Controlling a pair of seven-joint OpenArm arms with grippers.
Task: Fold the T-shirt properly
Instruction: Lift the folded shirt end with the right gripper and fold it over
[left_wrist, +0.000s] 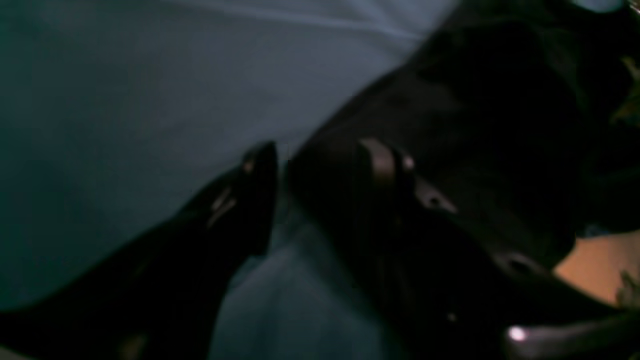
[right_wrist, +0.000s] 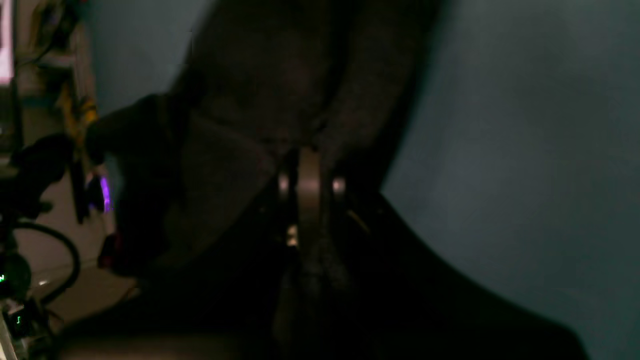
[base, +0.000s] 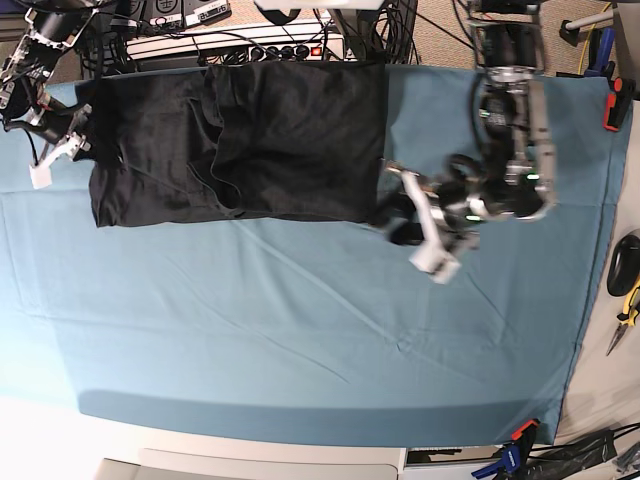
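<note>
The black T-shirt (base: 250, 140) lies spread at the back left of the teal table cover (base: 300, 330), with one layer folded over its right part; no print shows. My right gripper (base: 72, 135) is at the shirt's left edge. In the right wrist view its jaws (right_wrist: 307, 187) are pinched together on black cloth (right_wrist: 280, 75). My left gripper (base: 395, 215) is at the shirt's front right corner. In the blurred left wrist view the left gripper (left_wrist: 320, 155) is open, with black cloth (left_wrist: 475, 125) against its right finger (left_wrist: 380, 160) and the cover showing beside its left finger (left_wrist: 250, 200).
A power strip and cables (base: 240, 40) run along the table's back edge. Hand tools (base: 625, 290) lie off the right edge, and a clamp (base: 515, 435) grips the front right corner. The cover is creased across its front half.
</note>
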